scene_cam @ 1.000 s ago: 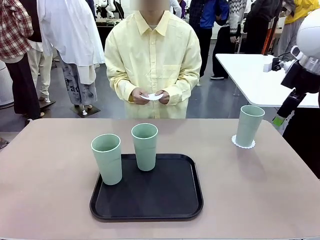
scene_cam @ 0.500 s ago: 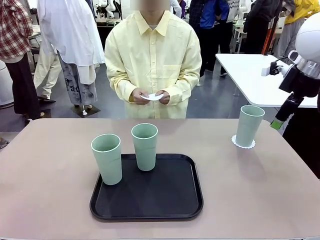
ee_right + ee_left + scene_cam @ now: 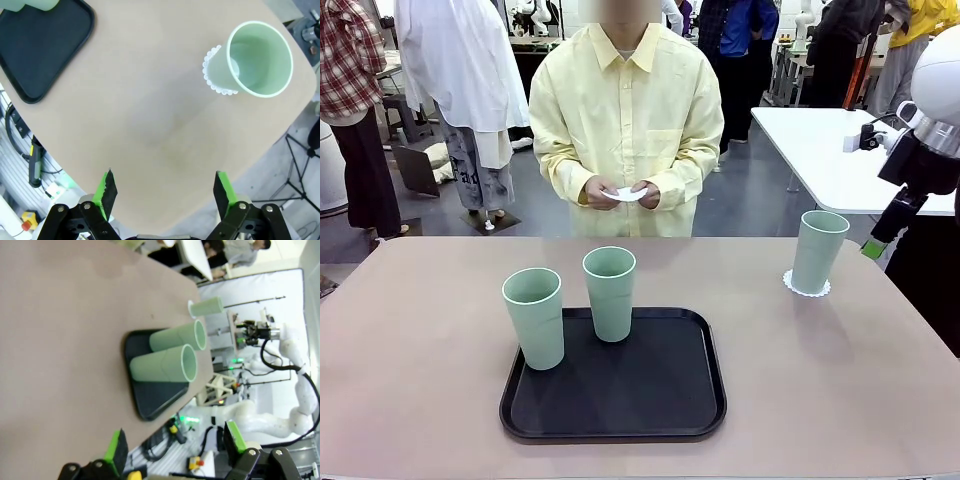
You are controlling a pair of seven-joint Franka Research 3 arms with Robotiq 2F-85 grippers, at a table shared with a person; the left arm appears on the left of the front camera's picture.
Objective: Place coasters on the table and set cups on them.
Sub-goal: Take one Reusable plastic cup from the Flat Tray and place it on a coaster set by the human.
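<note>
Starting at the left, the left gripper (image 3: 175,446) hangs off the near side of the table (image 3: 420,330), its green-padded fingers spread apart with nothing between them. On the black tray (image 3: 650,400) stand two of the tumblers. The left cup (image 3: 533,318) sits at the tray's left edge and the middle cup (image 3: 609,293) just beside it, toward the far rim. Both are upright, and neither has a doily under it. Behind them, across the table, the person (image 3: 625,110) holds a loose coaster (image 3: 623,193) in both hands at waist height, clear of the tabletop. Farther right, the right cup (image 3: 818,250) stands upright on the laid coaster (image 3: 807,290), whose scalloped edge shows around its base, near the table's far right corner. The right gripper (image 3: 164,187) hovers above the bare table near that cup, fingers wide open and empty, touching nothing.

By my reading, one of three settings is done and the second is just beginning. The next move seems to wait on the person laying the held doily on a bare patch of table. After that, an open gripper would need to close around one tray cup without nudging its close neighbour, lift it clear of the tray rim and lower it squarely onto the disc.
</note>
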